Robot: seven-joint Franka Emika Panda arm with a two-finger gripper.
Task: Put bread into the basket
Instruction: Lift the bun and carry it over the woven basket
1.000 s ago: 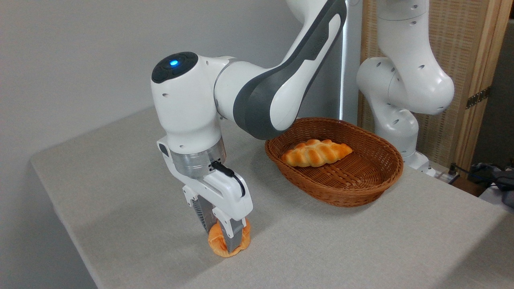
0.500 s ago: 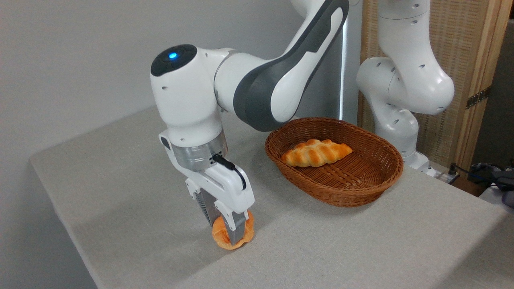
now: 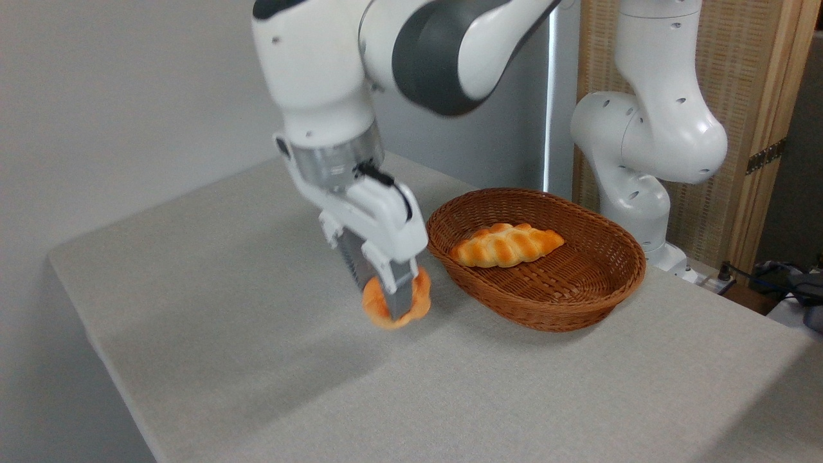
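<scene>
The small round bun (image 3: pixel 395 302) sits pinched between the two fingers of the gripper (image 3: pixel 393 301), which are closed against its sides; the near finger (image 3: pixel 398 294) crosses the bun's front face, so only the orange crust to either side and below it shows. The bun hangs clear of the table, with its shadow on the cloth beneath and to the left. It is just beside the wicker basket (image 3: pixel 566 302), at about nine o'clock from the basket's near-left rim, apart from it and outside it.

The table (image 3: pixel 257 360) is covered in a plain pale grey-beige cloth. Inside the basket lies a braided oval loaf (image 3: pixel 506 244). A bare light grey wall (image 3: pixel 128 96) stands behind the table. At about two o'clock from the basket are the white base links of the arm (image 3: pixel 643 148), and behind them a folding screen (image 3: pixel 739 83) of woven panels in a light wood frame. Dark cables (image 3: pixel 771 276) lie at the far right edge.

The bun is nearly round, so no clear long axis shows; motion blur softens its outline. The gripper fingers point down and slightly toward five o'clock.
</scene>
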